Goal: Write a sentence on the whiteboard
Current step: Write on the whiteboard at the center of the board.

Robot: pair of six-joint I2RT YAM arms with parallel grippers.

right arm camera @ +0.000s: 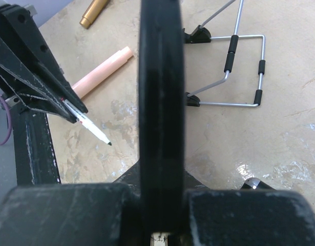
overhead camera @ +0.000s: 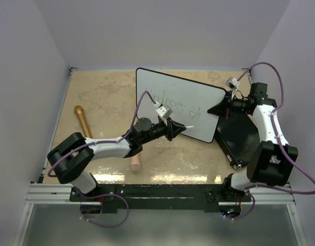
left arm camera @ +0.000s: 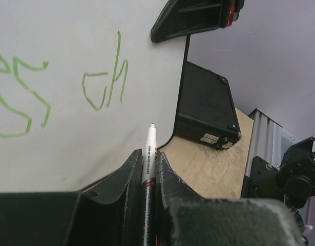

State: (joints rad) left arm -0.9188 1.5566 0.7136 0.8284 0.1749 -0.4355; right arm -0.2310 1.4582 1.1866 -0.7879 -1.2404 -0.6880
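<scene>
The whiteboard (overhead camera: 193,100) leans tilted at mid-table, its face (left arm camera: 60,102) filling the left wrist view. The sentence (overhead camera: 173,106) is thin green handwriting; the letters "ch" (left arm camera: 104,84) are the nearest part, with more green strokes to their left. My left gripper (overhead camera: 171,129) (left arm camera: 149,159) is shut on a white marker (left arm camera: 150,146), whose tip hovers just off the board below "ch". My right gripper (overhead camera: 226,105) (right arm camera: 161,177) is shut on the board's black right rim (right arm camera: 161,92). The right wrist view shows the marker (right arm camera: 93,128) clear of the board.
A black flat case (overhead camera: 238,134) (left arm camera: 206,105) lies right of the board. A gold cylinder (overhead camera: 82,119) (right arm camera: 93,11) and a pink cap (overhead camera: 135,162) (right arm camera: 102,72) lie on the tan table at left. A wire stand (right arm camera: 234,66) sits behind the board.
</scene>
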